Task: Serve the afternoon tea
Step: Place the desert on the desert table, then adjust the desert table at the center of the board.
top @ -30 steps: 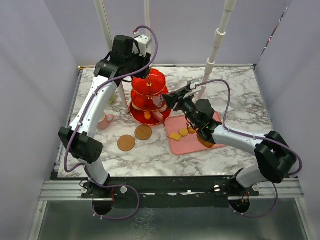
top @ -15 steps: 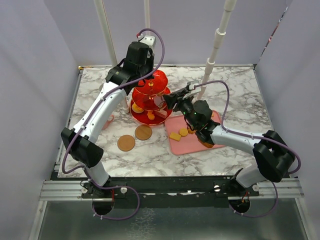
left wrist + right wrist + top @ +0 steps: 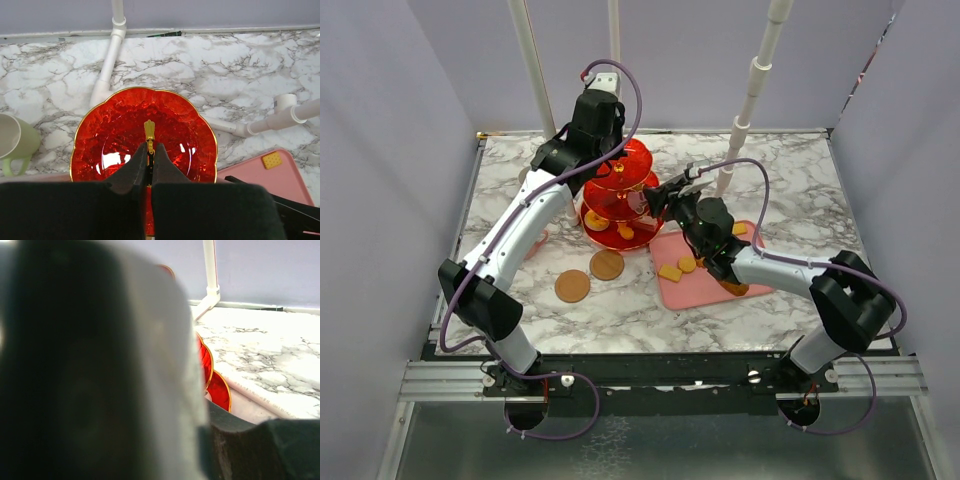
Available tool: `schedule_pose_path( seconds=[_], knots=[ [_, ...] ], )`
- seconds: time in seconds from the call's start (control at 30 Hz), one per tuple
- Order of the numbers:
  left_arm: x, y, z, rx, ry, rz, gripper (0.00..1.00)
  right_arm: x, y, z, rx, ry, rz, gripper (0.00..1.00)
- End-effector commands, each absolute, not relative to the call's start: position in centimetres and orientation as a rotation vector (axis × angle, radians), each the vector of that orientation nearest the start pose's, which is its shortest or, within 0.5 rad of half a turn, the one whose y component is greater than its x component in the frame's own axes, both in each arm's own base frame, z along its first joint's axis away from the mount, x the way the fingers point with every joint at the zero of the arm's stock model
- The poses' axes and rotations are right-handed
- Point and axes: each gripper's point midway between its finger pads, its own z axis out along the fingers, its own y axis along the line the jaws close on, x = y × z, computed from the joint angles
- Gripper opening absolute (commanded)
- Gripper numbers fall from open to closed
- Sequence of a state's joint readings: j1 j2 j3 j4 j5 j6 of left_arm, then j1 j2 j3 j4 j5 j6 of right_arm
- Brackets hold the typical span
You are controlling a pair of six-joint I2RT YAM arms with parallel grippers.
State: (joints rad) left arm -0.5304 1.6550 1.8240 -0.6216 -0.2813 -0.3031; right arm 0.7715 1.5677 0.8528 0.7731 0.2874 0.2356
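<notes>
Two brown coasters (image 3: pixel 572 286) lie side by side near the front edge of the table (image 3: pixel 810 190), left of the middle. Just right of them is a pink tray (image 3: pixel 695 290) with a few cookies (image 3: pixel 670 271) on it. The right gripper (image 3: pixel 658 194) reaches over the tray to the red stand (image 3: pixel 620 200); whether it holds anything cannot be seen. The stand sits mid-table, closer to the back edge. The left gripper (image 3: pixel 149 151) is pinched tight on the gold knob (image 3: pixel 149 129) on top. A green mug (image 3: pixel 15 142) stands to its left.
</notes>
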Motion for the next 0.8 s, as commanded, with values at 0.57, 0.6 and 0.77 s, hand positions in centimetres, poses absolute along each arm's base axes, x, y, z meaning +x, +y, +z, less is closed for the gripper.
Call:
schedule_pose_path(
  seconds=[0.57,0.6,0.77],
  knots=[
    [42.3,-20.9,33.4,0.105,2.039,-0.269,0.13,36.5,30.1,28.0,-0.173,1.411,0.614,0.61],
    [42.3,-21.0,33.7,0.121,2.036,-0.282,0.18,36.0,29.7,28.4,-0.172,1.405,0.617,0.61],
    [41.9,-20.4,34.8,0.217,2.020,-0.279,0.66,33.9,27.8,28.4,-0.170,1.425,0.624,0.61]
  ],
)
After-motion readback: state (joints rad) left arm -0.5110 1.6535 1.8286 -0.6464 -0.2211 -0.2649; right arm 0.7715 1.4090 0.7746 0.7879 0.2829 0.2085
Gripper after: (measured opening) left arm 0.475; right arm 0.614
